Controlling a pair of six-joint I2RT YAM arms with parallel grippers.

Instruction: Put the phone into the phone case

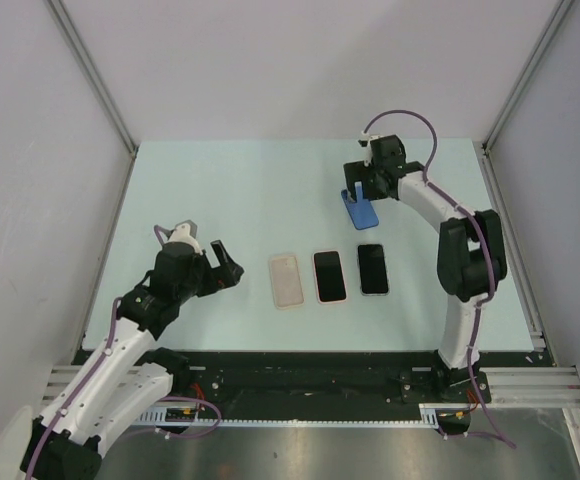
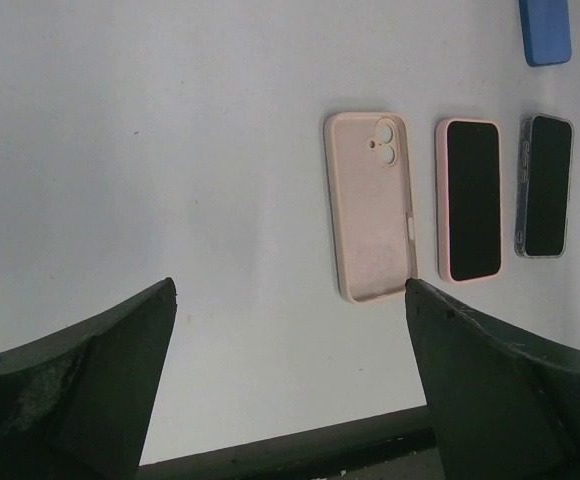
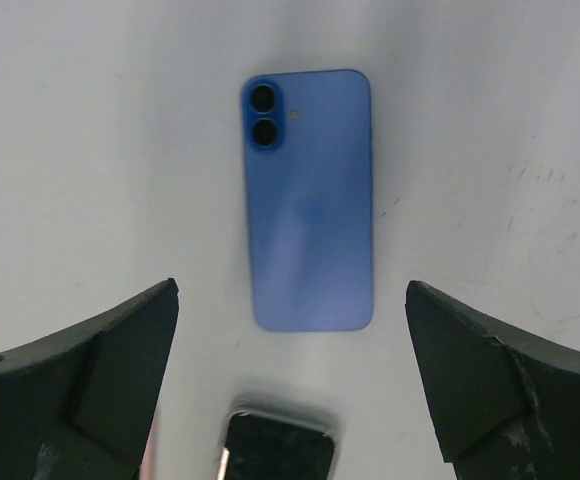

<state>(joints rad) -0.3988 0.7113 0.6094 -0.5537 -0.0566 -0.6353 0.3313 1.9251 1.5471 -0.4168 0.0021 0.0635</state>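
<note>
A blue phone (image 1: 363,210) lies face down, camera lenses up, at the back right of the table; it fills the middle of the right wrist view (image 3: 308,200). My right gripper (image 1: 363,180) hovers over it, open and empty (image 3: 290,290). An empty pink phone case (image 1: 285,280) lies inside-up at the table's middle, also in the left wrist view (image 2: 370,205). My left gripper (image 1: 230,266) is open and empty (image 2: 290,290), left of the pink case and apart from it.
A phone in a pink case (image 1: 329,275) and a phone in a clear case (image 1: 373,268) lie screen-up to the right of the empty case, side by side. White walls enclose the table on three sides. The table's black front edge (image 2: 300,445) lies below the left gripper.
</note>
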